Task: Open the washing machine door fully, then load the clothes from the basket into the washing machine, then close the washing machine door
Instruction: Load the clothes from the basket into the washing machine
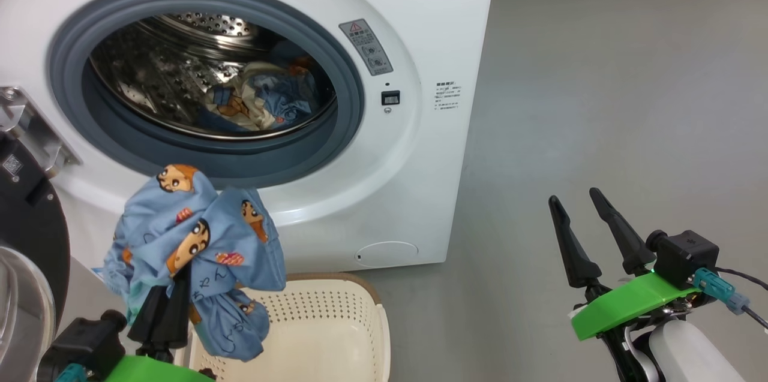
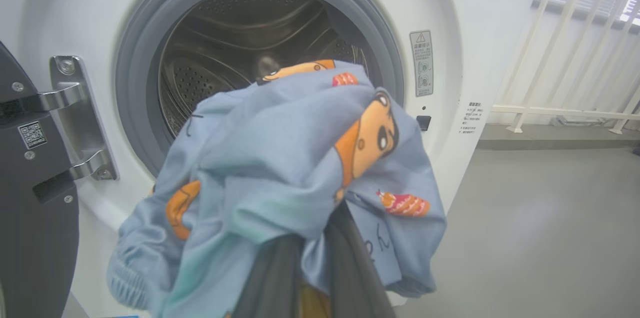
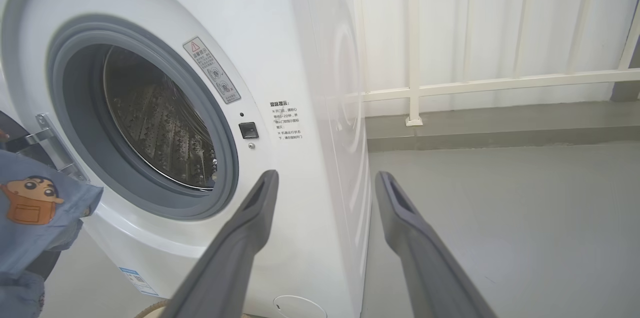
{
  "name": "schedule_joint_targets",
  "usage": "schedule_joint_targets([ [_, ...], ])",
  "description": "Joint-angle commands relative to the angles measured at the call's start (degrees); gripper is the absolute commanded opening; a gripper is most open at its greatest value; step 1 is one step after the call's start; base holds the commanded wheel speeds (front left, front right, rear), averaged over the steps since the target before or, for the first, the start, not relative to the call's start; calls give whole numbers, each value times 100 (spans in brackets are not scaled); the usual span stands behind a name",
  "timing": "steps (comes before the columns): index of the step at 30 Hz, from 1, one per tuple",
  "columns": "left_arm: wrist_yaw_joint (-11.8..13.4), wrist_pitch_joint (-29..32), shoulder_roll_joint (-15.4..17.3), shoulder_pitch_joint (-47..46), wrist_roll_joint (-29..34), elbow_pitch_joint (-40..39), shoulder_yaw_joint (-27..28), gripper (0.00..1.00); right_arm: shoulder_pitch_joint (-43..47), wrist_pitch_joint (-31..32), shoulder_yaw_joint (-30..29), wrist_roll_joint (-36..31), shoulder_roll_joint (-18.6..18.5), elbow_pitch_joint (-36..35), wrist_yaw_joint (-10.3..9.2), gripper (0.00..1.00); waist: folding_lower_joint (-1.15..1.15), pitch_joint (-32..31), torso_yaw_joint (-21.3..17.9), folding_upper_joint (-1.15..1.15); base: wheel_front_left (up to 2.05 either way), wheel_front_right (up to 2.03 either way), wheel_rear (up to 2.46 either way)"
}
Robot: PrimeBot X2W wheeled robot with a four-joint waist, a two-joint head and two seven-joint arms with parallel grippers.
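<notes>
My left jaws clamp a blue garment (image 1: 198, 232) above the basket (image 1: 327, 310), before the open washer (image 1: 420, 22). My right jaws stand wide apart.

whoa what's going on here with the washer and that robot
The robot is loading laundry. Its left gripper is shut on a light-blue printed garment, held up in front of the washing machine and above the basket. Other clothes already lie in the drum. The door stands swung open at the left. The part of the basket that shows holds nothing. The right gripper is open and holds nothing, off to the right over the floor.
</notes>
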Motion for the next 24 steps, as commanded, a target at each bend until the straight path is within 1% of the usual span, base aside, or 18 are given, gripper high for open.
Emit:
schedule_joint_targets([
  [1,47,-61,137,-98,22,-194,248,0,44,-29,117,38,-68,-138,31,100,0,-16,3,0,0,0,0],
  [17,108,-60,87,-43,-61,-193,209,0,9,-29,179,33,-144,-126,31,100,0,-37,-45,0,0,0,0],
  [24,123,-45,75,-162,-83,-137,198,0,3,-29,186,42,-136,-117,31,100,0,-36,-82,0,0,0,0],
])
